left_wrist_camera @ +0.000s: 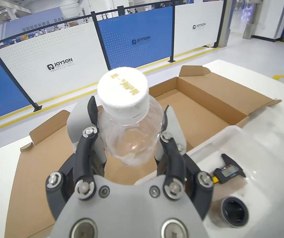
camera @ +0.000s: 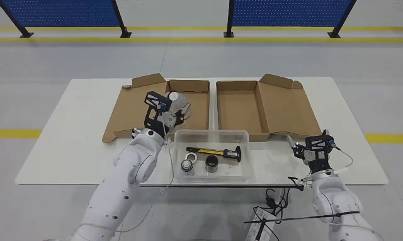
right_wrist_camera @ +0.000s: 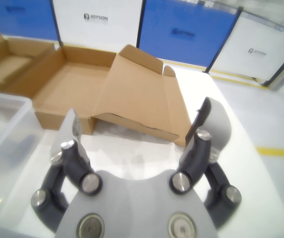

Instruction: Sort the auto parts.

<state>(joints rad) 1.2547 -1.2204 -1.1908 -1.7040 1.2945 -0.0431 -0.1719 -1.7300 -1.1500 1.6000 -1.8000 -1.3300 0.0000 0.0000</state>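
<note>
A clear bottle (left_wrist_camera: pixel 132 144) with a white cap (left_wrist_camera: pixel 122 89) is being squeezed tight in the left gripper (left_wrist_camera: pixel 129 115), cap poking out past the tips. A brown cardboard box (left_wrist_camera: pixel 206 105) is being seen just below and ahead of this gripper, and a clear tub (left_wrist_camera: pixel 231 131) holding a caliper (left_wrist_camera: pixel 228 170) and a round metal part (left_wrist_camera: pixel 234 211) close beside it. The right gripper (right_wrist_camera: pixel 139 110) is being held spread wide with nothing in it, above the white table (right_wrist_camera: pixel 132 149), a second box (right_wrist_camera: pixel 77 80) just ahead.
</note>
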